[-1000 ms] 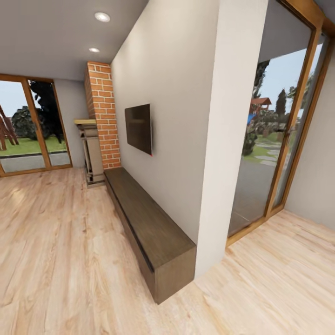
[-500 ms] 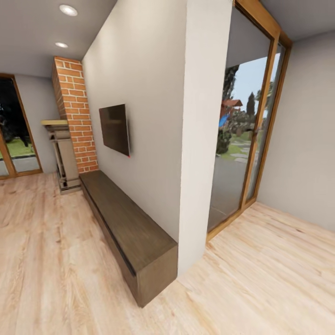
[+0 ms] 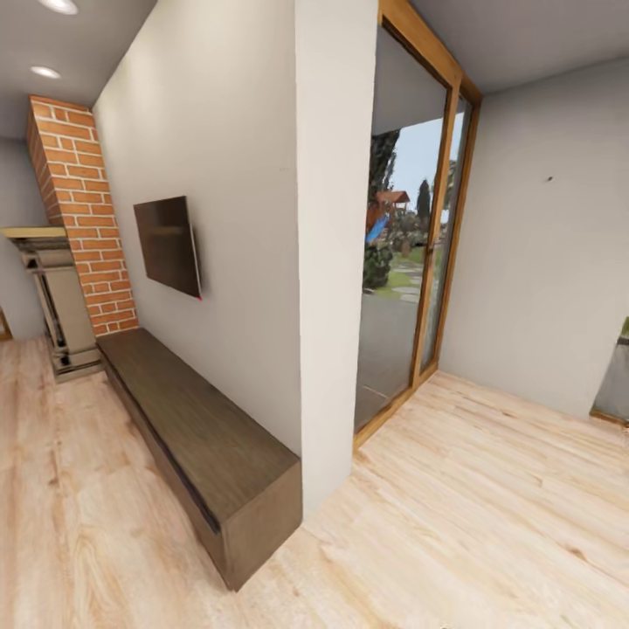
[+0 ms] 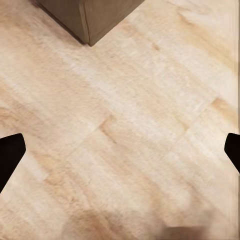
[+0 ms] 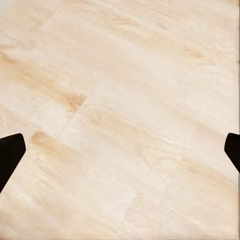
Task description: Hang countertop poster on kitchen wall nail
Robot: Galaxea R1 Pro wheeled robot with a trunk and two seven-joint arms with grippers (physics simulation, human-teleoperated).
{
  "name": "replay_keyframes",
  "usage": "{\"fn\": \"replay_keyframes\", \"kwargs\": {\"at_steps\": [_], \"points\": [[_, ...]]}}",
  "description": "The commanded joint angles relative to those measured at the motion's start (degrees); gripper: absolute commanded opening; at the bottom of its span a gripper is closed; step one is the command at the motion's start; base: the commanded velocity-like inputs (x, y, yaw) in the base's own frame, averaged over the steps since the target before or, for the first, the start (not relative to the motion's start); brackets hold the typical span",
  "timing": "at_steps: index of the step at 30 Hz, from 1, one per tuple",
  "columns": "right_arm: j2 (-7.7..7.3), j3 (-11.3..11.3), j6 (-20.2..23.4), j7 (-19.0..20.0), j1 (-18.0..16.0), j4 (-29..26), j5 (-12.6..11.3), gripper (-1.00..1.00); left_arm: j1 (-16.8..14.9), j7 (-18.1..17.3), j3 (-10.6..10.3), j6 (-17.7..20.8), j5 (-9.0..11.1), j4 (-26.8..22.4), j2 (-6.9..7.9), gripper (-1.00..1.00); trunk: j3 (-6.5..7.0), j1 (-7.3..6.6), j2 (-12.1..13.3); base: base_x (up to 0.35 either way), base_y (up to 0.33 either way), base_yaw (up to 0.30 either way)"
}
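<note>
Head view is looking along a pale grey dividing wall (image 3: 236, 218) whose end is facing the camera as a narrow white edge. A dark flat television (image 3: 168, 246) is hanging on that wall, with a small red light showing at its lower corner. Below it a long, low dark-wood cabinet (image 3: 196, 437) is running along the wall's foot and sitting on the light wooden floor (image 3: 489, 515). Past the cabinet's far end a red brick column (image 3: 80, 214) is rising to the ceiling, and a pale stone fireplace surround (image 3: 52, 297) is standing just beside it. Two round ceiling lights (image 3: 45, 72) are glowing overhead.

To the right of the dividing wall a tall glass door with a wooden frame (image 3: 441, 236) is showing a garden outside (trees, grass and a bit of a red roof). Further right, a tiny dark dot, one of the wall nails (image 3: 549, 180), is sitting high on a plain grey wall (image 3: 542, 262). The poster and the kitchen countertop cannot be placed from these views.

In the left wrist view the left gripper (image 4: 120, 150) is hanging over the floor with its two dark fingertips spread wide apart and nothing between them; a corner of the cabinet is lying beyond. In the right wrist view the right gripper (image 5: 120, 150) is likewise gaping wide and carrying nothing, with bare floorboards beneath it.
</note>
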Motion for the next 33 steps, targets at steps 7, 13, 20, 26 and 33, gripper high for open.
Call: {"fn": "replay_keyframes", "kwargs": {"at_steps": [7,13,20,26,33], "points": [[-0.06,0.17,-0.19,0.03,-0.04,0.02,0.32,1.0,0.02,0.0,0.01,-0.07,-0.03,-0.07,0.0,1.0,-0.02,0.0,-0.03,0.0,0.0,-0.049],[-0.07,0.11,-0.23,0.06,-0.04,-0.02,0.24,1.0,0.02,0.0,0.01,-0.07,-0.03,-0.07,0.0,1.0,-0.02,0.0,-0.03,0.0,0.0,-0.005],[-0.08,-0.02,-0.11,0.06,-0.04,-0.03,-0.14,1.0,0.03,0.01,0.01,-0.07,-0.03,-0.07,0.0,1.0,-0.02,0.0,-0.03,0.0,0.0,-0.195],[-0.08,-0.07,-0.12,0.1,-0.04,-0.03,-0.17,1.0,0.02,-0.02,0.01,-0.07,-0.03,-0.07,0.0,1.0,-0.01,0.0,-0.03,0.0,0.0,-0.29],[-0.08,-0.13,-0.12,0.1,-0.04,-0.03,-0.18,1.0,0.02,-0.04,0.01,-0.07,-0.03,-0.07,0.0,1.0,0.11,0.0,-0.03,0.0,0.0,-0.298]]}}
